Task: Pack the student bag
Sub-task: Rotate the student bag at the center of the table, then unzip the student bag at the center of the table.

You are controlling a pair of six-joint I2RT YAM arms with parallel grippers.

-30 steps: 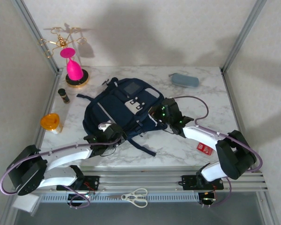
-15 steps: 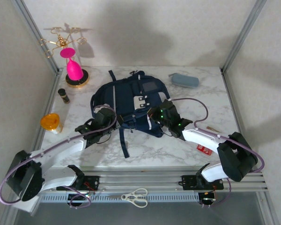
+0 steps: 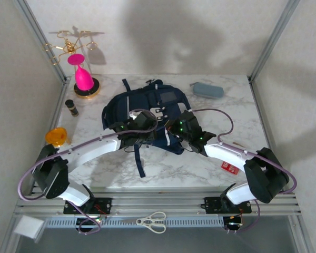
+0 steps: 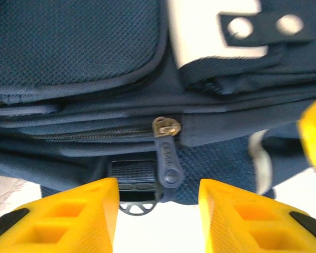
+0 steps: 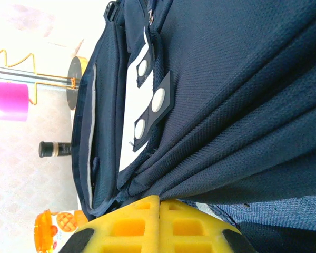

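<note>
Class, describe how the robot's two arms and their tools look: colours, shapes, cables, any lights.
Both the left arm and right arm have white links, bulky black joints and a lilac cable looping alongside. Green lights glow near the wrists. The left tool and right tool have yellow fingers with square recesses and black pads.

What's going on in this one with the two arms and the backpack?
Both arms are working on the student bag, which lies on the marble table. The right pincer is shut on a fold of the bag's fabric. The left pincer is open and straddles a zipper pull at the bag's edge, not yet gripping it. A grey pouch, a small dark bottle and an orange container lie on the table outside the bag.
</note>
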